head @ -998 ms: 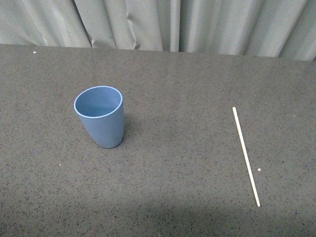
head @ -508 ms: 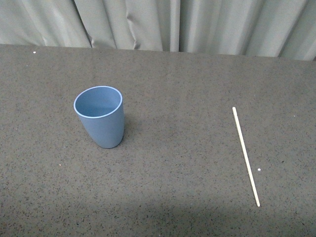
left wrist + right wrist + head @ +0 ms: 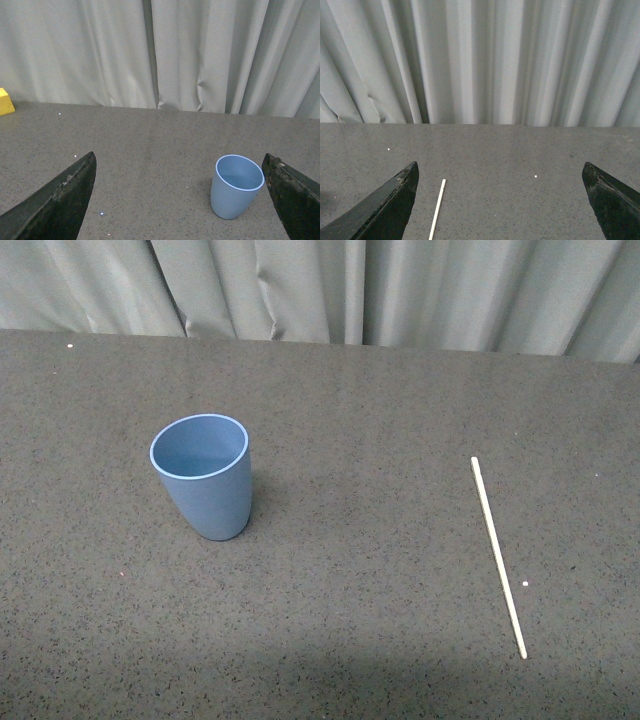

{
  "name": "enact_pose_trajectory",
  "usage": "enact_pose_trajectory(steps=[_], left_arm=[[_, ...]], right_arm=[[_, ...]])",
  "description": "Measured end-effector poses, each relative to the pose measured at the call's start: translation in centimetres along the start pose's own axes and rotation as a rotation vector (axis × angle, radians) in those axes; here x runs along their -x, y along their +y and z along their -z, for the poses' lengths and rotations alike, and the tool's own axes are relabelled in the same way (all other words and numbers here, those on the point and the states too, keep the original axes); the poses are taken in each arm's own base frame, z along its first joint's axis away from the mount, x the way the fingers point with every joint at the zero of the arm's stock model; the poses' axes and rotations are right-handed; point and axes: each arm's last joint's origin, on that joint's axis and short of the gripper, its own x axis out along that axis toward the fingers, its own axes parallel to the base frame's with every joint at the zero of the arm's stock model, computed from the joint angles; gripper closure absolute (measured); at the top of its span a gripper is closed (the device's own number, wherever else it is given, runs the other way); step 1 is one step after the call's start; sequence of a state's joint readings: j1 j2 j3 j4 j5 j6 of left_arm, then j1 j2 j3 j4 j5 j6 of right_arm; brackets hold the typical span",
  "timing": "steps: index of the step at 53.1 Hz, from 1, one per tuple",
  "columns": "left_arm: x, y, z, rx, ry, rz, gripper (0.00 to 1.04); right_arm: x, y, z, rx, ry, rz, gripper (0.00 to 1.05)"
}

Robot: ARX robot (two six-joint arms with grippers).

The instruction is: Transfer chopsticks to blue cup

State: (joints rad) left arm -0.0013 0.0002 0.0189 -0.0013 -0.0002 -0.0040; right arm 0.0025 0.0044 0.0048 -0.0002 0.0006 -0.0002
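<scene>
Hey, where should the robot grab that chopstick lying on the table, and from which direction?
Around the middle of the chopstick, coming straight down with the right hand and closing across its thin width. It lies flat on the table on that arm's side, so a top pinch seems best.

Neither arm shows in the front view. The left gripper (image 3: 178,156) holds its two dark fingers (image 3: 62,202) spread wide, with the tapered tips pointing forward from the wrist. The right gripper (image 3: 500,164) is posed alike, its fingers (image 3: 615,200) equally far apart. Both wrists sit near level, facing ahead.
</scene>
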Motion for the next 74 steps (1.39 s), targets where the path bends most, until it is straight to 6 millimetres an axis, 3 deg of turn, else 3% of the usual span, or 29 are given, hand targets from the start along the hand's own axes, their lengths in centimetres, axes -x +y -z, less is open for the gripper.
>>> enact_pose_trajectory(steps=[17, 21, 26, 35, 43, 52, 59, 74], left_arm=[[0.0, 0.0, 0.0, 0.0, 0.0, 0.0, 0.07], [0.0, 0.0, 0.0, 0.0, 0.0, 0.0, 0.07], [0.0, 0.0, 0.0, 0.0, 0.0, 0.0, 0.07], [0.0, 0.0, 0.0, 0.0, 0.0, 0.0, 0.07], [0.0, 0.0, 0.0, 0.0, 0.0, 0.0, 0.07], [0.0, 0.0, 0.0, 0.0, 0.0, 0.0, 0.07], [0.0, 0.0, 0.0, 0.0, 0.0, 0.0, 0.07], [0.0, 0.0, 0.0, 0.0, 0.0, 0.0, 0.07]], right_arm=[[0.0, 0.0, 0.0, 0.001, 0.0, 0.001, 0.09], [0.0, 0.0, 0.1, 0.081, 0.067, 0.08, 0.09], [-0.9, 0.3, 0.5, 0.232, 0.197, 0.077, 0.09], [-3.0, 0.5, 0.1, 0.247, 0.263, -0.005, 0.09], [-6.0, 0.7, -0.2, 0.22, 0.338, -0.067, 0.09], [-12.5, 1.2, 0.3, 0.127, 0.531, -0.153, 0.09], [-17.6, 2.8, 1.7, 0.068, 0.73, -0.195, 0.09], [-23.4, 6.4, 4.6, 0.021, 0.963, -0.17, 0.09]])
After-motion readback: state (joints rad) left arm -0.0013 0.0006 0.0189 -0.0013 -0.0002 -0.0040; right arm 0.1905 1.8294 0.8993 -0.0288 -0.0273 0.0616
